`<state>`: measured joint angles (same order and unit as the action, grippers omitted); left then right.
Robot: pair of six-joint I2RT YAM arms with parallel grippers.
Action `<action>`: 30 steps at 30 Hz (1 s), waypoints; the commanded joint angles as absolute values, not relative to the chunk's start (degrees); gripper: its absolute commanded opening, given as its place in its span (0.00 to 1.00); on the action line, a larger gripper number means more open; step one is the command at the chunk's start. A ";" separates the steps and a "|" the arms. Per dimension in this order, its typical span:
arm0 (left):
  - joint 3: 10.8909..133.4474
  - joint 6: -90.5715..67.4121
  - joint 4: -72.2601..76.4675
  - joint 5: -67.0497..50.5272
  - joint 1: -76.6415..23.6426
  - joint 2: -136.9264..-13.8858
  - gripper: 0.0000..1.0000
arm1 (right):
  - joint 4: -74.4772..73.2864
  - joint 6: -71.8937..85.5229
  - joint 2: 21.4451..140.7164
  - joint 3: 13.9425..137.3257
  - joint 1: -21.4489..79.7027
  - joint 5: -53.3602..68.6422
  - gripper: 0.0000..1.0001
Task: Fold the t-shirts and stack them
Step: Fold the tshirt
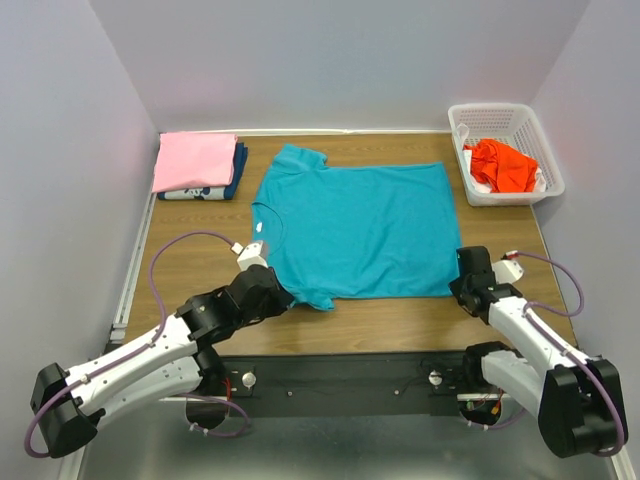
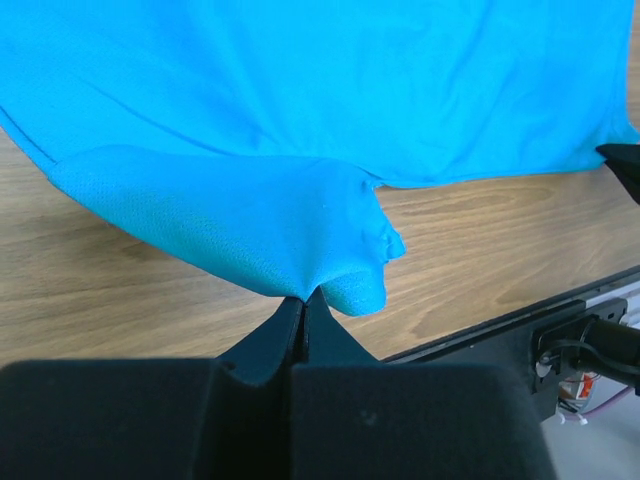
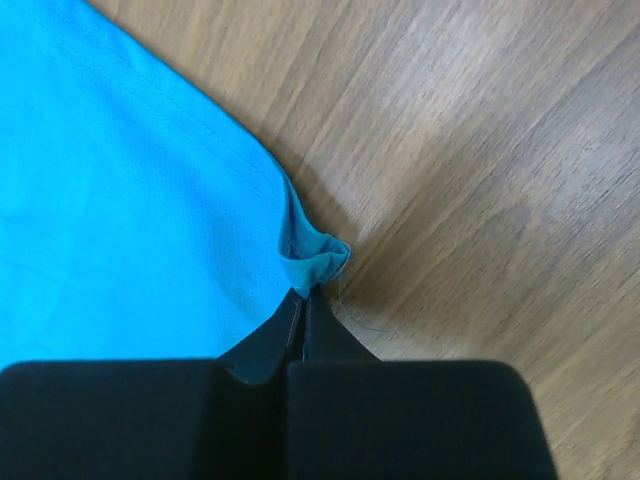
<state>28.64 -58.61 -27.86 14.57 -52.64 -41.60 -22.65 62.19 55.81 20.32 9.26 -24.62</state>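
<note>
A teal t-shirt (image 1: 360,230) lies spread flat in the middle of the table, collar to the left. My left gripper (image 1: 283,291) is shut on the near sleeve of the teal shirt (image 2: 250,215), which bunches at my fingertips (image 2: 303,300). My right gripper (image 1: 462,277) is shut on the shirt's near hem corner (image 3: 318,262). A folded pink t-shirt (image 1: 193,160) lies on a folded dark blue white-printed one (image 1: 200,192) at the back left. An orange-red t-shirt (image 1: 503,165) lies crumpled in the basket.
The white lattice basket (image 1: 505,120) stands at the back right corner. The wooden table (image 1: 400,325) shows bare between the shirt and the near edge. A black rail (image 2: 560,325) runs along the near edge. Grey walls close in the sides and back.
</note>
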 commanded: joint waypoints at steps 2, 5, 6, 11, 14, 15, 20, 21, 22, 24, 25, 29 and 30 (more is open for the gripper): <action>31.37 -59.50 -29.53 19.15 -52.91 -41.75 0.00 | -23.47 58.99 52.13 19.86 8.96 -25.22 0.01; 32.08 -59.15 -28.57 19.95 -52.74 -42.10 0.00 | -23.55 56.52 50.28 21.18 8.96 -25.05 0.01; 32.25 -58.98 -28.30 19.95 -52.65 -42.27 0.00 | -23.47 55.30 49.93 21.44 8.96 -24.79 0.01; 34.01 -58.27 -27.25 22.84 -51.86 -44.47 0.00 | -23.38 52.21 50.18 25.04 8.96 -23.90 0.01; 35.06 -56.61 -25.85 23.38 -50.02 -45.96 0.00 | -23.47 51.59 50.71 27.41 9.05 -24.87 0.01; 35.24 -55.91 -25.14 23.90 -49.40 -46.40 0.00 | -23.47 51.16 51.58 28.03 8.88 -25.22 0.01; 37.35 -52.31 -22.34 24.52 -44.40 -49.65 0.00 | -22.41 50.01 56.05 31.11 8.88 -24.88 0.01; 37.53 -51.51 -21.37 24.09 -43.51 -50.09 0.00 | -22.15 49.49 57.03 32.33 8.88 -24.87 0.01; 37.62 -50.11 -20.05 23.21 -42.64 -50.45 0.00 | -22.06 49.22 58.00 33.04 8.88 -24.70 0.01; 38.14 -47.73 -17.41 21.10 -40.27 -52.11 0.00 | -21.45 49.13 60.55 34.45 8.96 -24.43 0.01; 38.58 -46.94 -17.05 20.57 -39.56 -53.08 0.00 | -20.66 49.13 61.17 35.50 8.88 -24.43 0.01; 42.44 -43.95 -17.23 21.09 -36.92 -59.58 0.00 | -19.07 49.74 63.63 38.14 8.96 -24.87 0.01; 43.06 -42.99 -16.79 20.92 -36.31 -60.63 0.00 | -18.90 49.66 64.76 38.67 8.88 -25.05 0.01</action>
